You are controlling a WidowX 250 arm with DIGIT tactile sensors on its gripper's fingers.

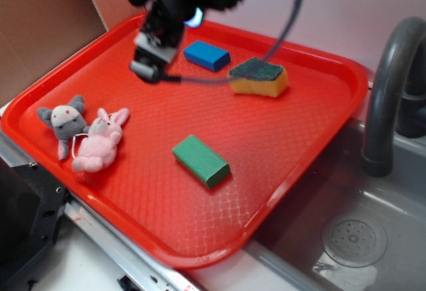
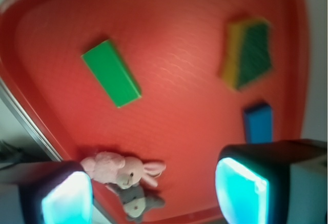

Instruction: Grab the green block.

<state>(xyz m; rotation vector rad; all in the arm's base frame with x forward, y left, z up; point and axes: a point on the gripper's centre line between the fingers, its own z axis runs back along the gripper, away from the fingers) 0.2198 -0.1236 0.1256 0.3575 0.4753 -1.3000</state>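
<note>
The green block lies flat on the red tray, near its front middle. In the wrist view the green block sits at upper left, well away from the jaws. My gripper hangs above the tray's back left part, far from the block, blurred. In the wrist view the gripper is open and empty, its two cyan-lit pads wide apart at the bottom edge.
A blue block and a yellow sponge with a dark green top lie at the tray's back. A grey plush mouse and a pink plush rabbit lie at the left. A sink with a grey faucet stands right.
</note>
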